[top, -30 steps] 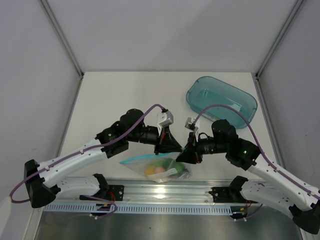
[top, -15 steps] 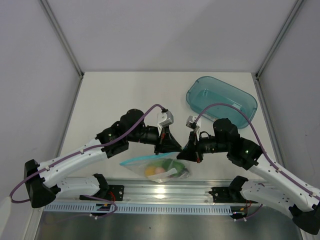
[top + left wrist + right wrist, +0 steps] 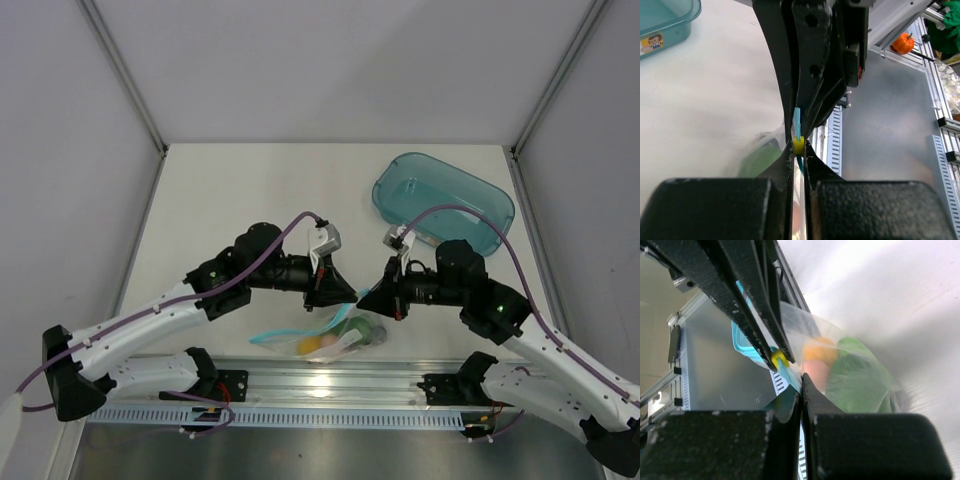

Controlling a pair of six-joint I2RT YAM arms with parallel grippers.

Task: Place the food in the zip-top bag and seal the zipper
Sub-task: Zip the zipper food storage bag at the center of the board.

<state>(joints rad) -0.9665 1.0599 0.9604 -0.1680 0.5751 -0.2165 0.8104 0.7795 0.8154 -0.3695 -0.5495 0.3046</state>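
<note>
Left gripper [image 3: 338, 292] and right gripper [image 3: 372, 300] tip to tip, both closed, over the zip-top bag [image 3: 290, 341] near the front edge of the table [image 3: 230, 190]. Inside the bag, yellow-orange and green food [image 3: 364, 329] (pieces blurred together). Light-blue zipper [image 3: 263, 338] trailing toward the bag's left corner. Teal tub [image 3: 443, 200] well apart, far right.

The clear, crinkly zip-top bag [image 3: 318, 335] lies bunched at the counter's [image 3: 230, 200] 6 o'clock edge. Its zipper [image 3: 786, 374], a light-blue strip with a yellow slider [image 3: 778, 358], rises from 8 o'clock toward 1 o'clock. The left tool [image 3: 347, 297] and right tool [image 3: 366, 300] both pinch it. Inside are a yellow-orange fruit [image 3: 308, 345], a pink piece [image 3: 328, 343] beside it, and green pieces [image 3: 362, 328] at 3 o'clock.
</note>
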